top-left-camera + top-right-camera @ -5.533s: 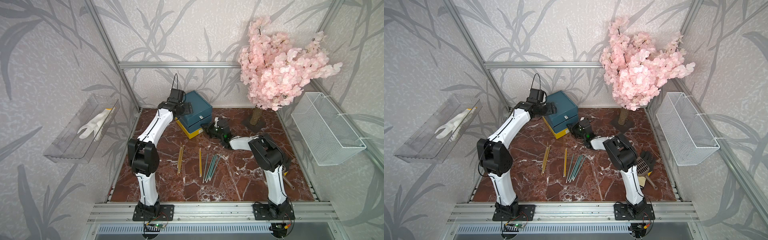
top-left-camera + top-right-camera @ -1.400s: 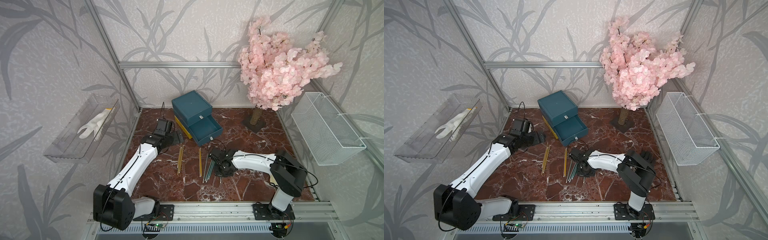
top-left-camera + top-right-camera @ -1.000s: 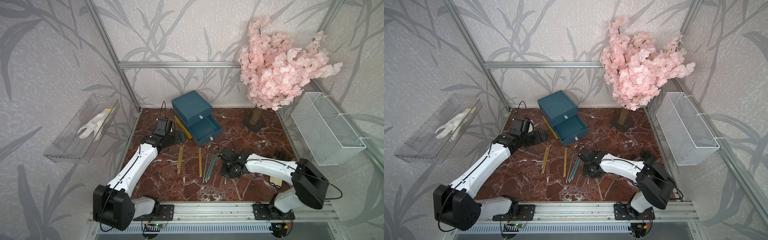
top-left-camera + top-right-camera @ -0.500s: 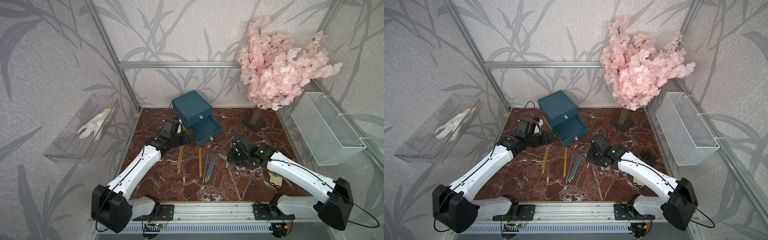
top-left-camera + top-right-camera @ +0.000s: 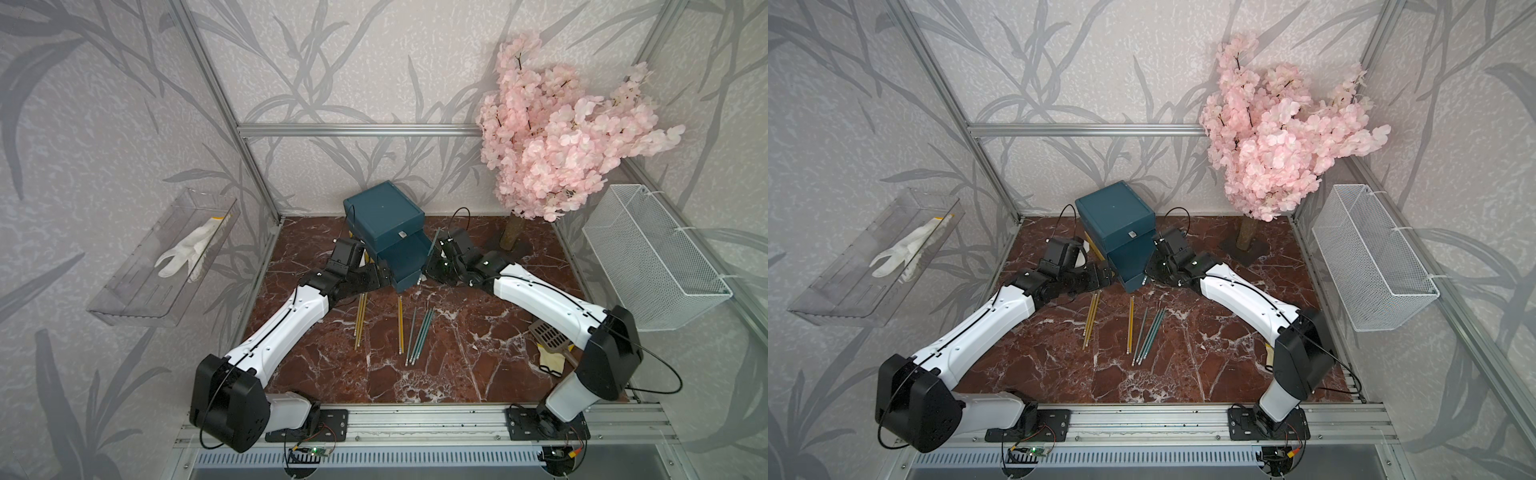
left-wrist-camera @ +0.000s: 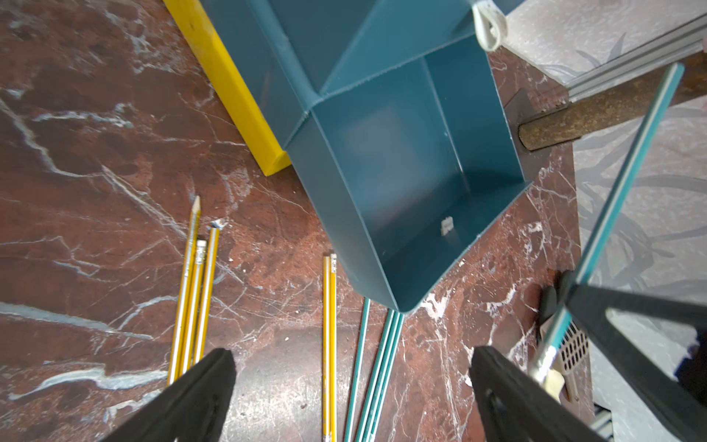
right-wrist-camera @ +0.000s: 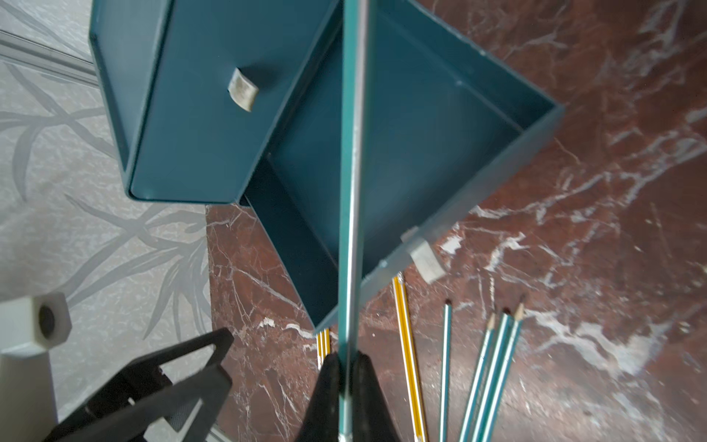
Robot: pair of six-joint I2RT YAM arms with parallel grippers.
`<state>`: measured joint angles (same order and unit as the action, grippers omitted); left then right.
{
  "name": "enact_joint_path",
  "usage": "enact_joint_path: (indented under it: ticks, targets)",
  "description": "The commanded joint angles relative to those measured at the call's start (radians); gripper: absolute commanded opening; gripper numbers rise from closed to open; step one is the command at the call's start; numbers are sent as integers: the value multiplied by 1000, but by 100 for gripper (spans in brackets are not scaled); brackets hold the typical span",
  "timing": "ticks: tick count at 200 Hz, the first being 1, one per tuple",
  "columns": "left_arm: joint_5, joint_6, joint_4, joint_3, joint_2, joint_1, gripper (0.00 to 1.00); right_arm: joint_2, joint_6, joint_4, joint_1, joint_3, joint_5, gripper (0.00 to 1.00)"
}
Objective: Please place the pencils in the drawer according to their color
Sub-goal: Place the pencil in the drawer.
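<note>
By open drawer (image 5: 382, 216), right tool (image 7: 346, 365) pinching pencil (image 7: 351, 191)

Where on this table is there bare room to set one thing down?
Free: the front strip of the table between the pencils and the metal rail; also between pencils and the slotted spatula. Crowded: the middle, and around the drawer, where the left gripper hovers and the right gripper holds a teal pencil.

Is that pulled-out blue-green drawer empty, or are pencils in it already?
Empty: in the wrist views the open tier has a bare floor; the right hand grips a teal pencil.
</note>
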<state>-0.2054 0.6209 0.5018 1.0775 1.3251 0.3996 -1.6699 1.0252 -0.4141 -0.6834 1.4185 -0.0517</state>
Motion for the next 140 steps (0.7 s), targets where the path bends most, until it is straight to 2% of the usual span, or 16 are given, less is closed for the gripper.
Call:
enact_joint_path:
  ticks: [1,76,140]
  targets:
    - [44,-10,22,38,-6,4,100,-54,6,64,14,70,36,0]
    - [86,23,25,39,-23,4,100,-218,-5,124,19,171,98,0]
    - [83,29,20,30,-22,3,100,-295,8,158,9,171,52,0]
